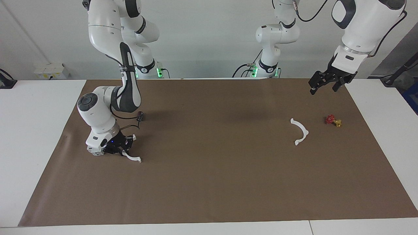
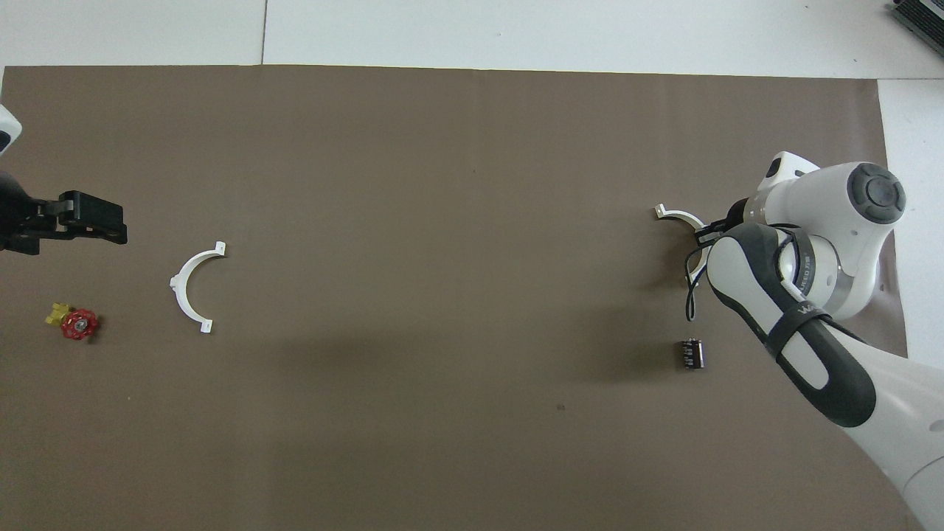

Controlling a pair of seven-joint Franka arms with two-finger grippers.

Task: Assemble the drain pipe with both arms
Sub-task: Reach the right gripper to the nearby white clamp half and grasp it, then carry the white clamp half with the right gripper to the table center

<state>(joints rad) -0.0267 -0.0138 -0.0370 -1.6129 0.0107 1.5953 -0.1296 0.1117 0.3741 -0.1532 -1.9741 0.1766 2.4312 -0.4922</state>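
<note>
One white arc of the drain pipe (image 1: 132,158) lies at the right arm's end of the brown mat. My right gripper (image 1: 121,150) is low over the mat and shut on that arc's middle; in the overhead view both ends of this arc (image 2: 677,214) show beside the right gripper (image 2: 704,234), the middle hidden under the wrist. The other arc (image 1: 301,131) lies flat and alone toward the left arm's end, and shows in the overhead view too (image 2: 190,287). My left gripper (image 1: 324,86) hangs open in the air over the mat's corner there, holding nothing.
A small red and yellow valve piece (image 1: 332,120) sits beside the free arc, toward the left arm's end. A small black cylinder (image 2: 691,353) lies nearer to the robots than the held arc. The brown mat (image 1: 212,163) covers most of the white table.
</note>
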